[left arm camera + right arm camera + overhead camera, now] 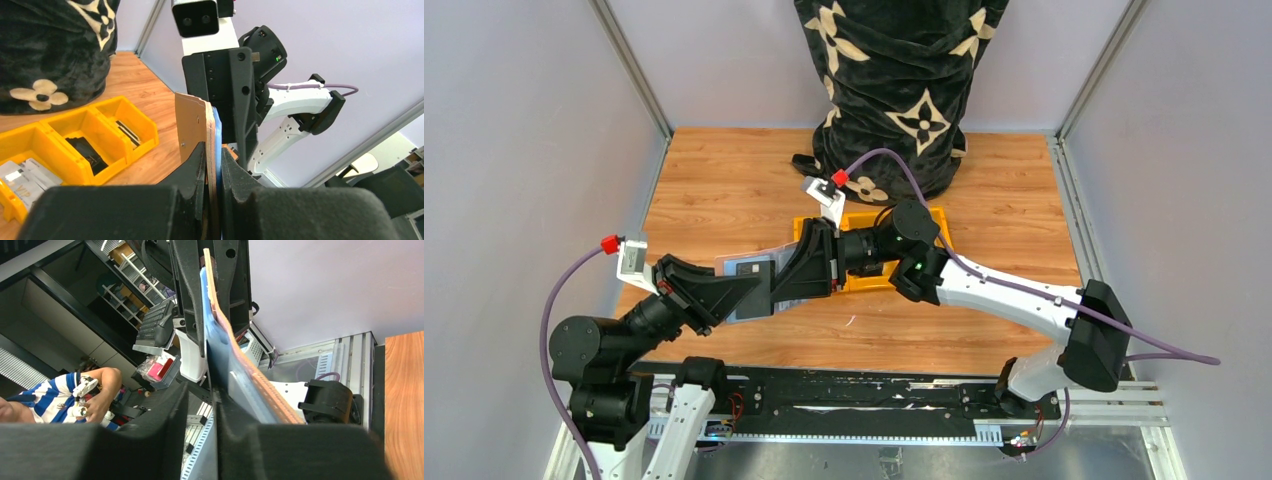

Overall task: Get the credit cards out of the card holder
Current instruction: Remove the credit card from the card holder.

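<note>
Pinching the card holder (pixel 190 120) edge-up above the surface (pixel 1024 200), the left hand (pixel 214 155) is clamped tight; right hand (pixel 201 390) sits slightly spread around the dark grey credit card (pixel 217 350) poking out.

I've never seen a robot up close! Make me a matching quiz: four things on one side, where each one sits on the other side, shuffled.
Things:
1. taupe-brown flat card holder
2. dark grey plastic card
3. silvery-grey plastic cards
4. small black item

Places:
A. middle compartment of the yellow plastic tray
B. clamped upright in the left gripper
C. end compartment of that tray
D. sticking out of the holder, inside the right gripper

Pairs: 1-B, 2-D, 3-C, 4-A.
</note>
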You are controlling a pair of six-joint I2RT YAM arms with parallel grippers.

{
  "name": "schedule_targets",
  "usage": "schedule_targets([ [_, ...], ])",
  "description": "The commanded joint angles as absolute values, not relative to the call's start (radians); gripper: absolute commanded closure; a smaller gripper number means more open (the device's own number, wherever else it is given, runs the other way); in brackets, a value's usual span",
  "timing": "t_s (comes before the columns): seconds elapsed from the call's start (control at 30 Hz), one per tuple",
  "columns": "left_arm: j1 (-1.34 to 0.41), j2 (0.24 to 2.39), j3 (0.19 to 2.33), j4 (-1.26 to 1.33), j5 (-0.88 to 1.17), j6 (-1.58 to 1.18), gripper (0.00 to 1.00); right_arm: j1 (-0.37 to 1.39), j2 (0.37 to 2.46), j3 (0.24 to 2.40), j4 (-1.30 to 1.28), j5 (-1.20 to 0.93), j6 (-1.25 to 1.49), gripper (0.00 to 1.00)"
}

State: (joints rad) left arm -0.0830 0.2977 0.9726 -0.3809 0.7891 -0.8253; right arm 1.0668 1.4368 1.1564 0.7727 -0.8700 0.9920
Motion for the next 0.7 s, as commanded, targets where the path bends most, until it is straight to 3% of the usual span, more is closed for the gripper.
schedule_targets([
  [0.0, -0.087, 0.302, 0.991, -0.345, 0.788, -0.833, 0.99, 1.078, 1.454, 1.186, 0.916, -0.885, 1.061, 0.78],
  [0.2, -0.087, 0.295, 0.985, -0.344, 0.812, -0.850, 0.90, 1.072, 1.464, 1.190, 0.889, -0.849, 1.073, 0.98],
  [0.37, -0.087, 0.286, 0.979, -0.322, 0.864, -0.903, 0.80, 1.051, 1.431, 1.144, 0.925, -0.842, 1.087, 1.00],
  [0.5, -0.087, 0.296, 0.975, -0.297, 0.929, -0.950, 0.55, 1.045, 1.400, 1.120, 0.930, -0.847, 1.071, 1.00],
  [0.67, -0.087, 0.290, 0.974, -0.277, 0.973, -0.975, 0.68, 1.039, 1.347, 1.092, 0.882, -0.830, 1.012, 1.00],
])
